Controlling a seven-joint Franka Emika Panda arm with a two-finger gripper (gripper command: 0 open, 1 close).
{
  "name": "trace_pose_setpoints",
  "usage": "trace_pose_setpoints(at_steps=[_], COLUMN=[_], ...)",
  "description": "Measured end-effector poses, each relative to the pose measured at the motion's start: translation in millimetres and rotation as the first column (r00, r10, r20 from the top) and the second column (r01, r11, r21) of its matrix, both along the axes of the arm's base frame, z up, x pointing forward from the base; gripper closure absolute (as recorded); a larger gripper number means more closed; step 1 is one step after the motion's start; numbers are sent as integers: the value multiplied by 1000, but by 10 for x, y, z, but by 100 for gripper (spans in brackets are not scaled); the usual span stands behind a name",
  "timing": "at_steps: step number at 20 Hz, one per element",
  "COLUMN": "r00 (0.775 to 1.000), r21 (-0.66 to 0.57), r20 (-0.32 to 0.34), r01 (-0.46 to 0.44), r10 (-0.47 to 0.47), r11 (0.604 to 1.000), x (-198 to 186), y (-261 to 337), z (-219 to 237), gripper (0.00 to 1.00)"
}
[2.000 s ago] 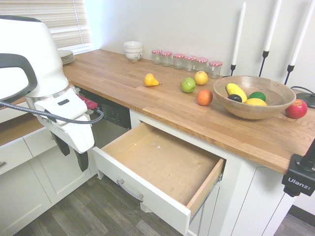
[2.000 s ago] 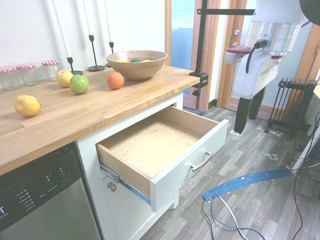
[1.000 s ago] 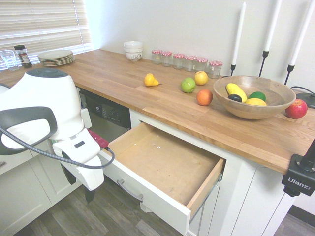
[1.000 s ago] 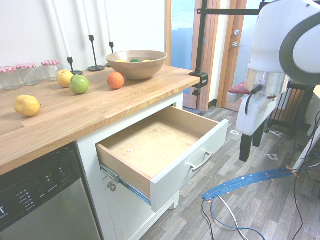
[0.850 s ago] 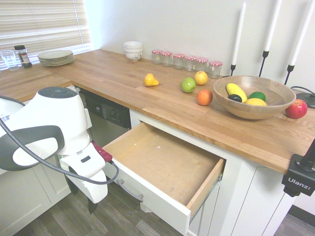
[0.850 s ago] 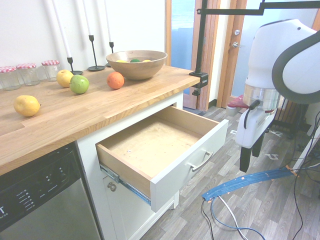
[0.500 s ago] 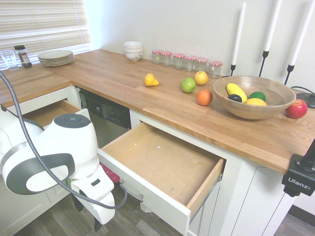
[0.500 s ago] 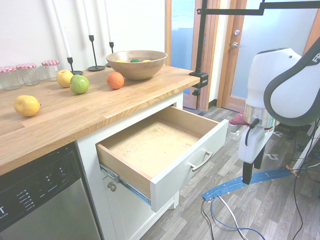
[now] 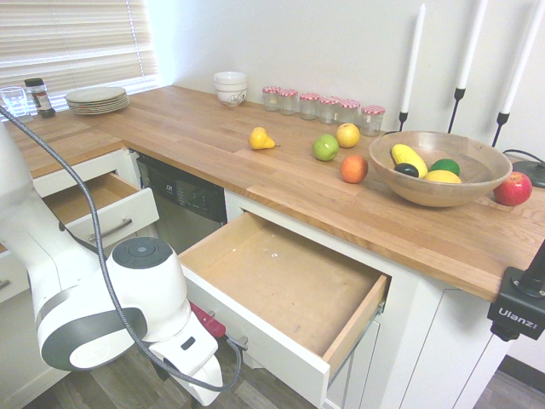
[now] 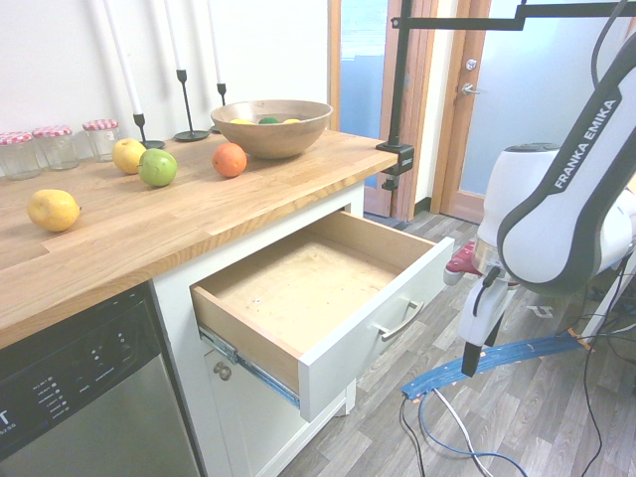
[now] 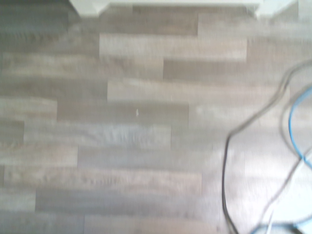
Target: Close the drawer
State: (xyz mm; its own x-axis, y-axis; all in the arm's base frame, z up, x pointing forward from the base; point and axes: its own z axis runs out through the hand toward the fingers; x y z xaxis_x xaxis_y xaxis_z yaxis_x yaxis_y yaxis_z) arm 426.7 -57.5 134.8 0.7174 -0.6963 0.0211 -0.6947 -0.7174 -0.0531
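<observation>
Second exterior view puts the drawer (image 10: 328, 298) in the middle of the frame, pulled well out from under the wooden countertop (image 10: 149, 224), its plywood box empty and its curved metal handle (image 10: 398, 320) facing right. The gripper (image 10: 472, 353) hangs at the right of the frame, pointing straight down at the floor, lower than the drawer front and clear of it, with a gap between them. Its fingers (image 10: 468, 358) read as two dark shapes from here; by the look of things the jaws are spread wide and nothing is between them.

I'd judge this the approach step: the arm is set in front of the open drawer, not touching it. The next move calls for bringing the hand in against the white front, near the handle, and pushing squarely toward the cabinet so the box runs back on its slides without twisting.

Around it, the countertop carries a wooden fruit bowl (image 10: 271, 124), loose fruit, lidded jars and candlesticks. In the first exterior view a narrower drawer (image 9: 102, 204) stands open at the left. The wrist view shows mostly grey plank flooring (image 11: 122, 126).
</observation>
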Motion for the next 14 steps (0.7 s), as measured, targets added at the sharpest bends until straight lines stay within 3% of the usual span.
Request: trace_pose_setpoints(at_steps=[4, 5, 14], r00=[1000, 1000, 999], r21=[0, 0, -1], r20=[20, 24, 41], r01=[-10, -9, -22], r10=[10, 9, 22], r11=[1000, 1000, 1000], x=[145, 185, 382], y=[-2, -6, 56], z=[-29, -32, -75], gripper=[0, 100, 100])
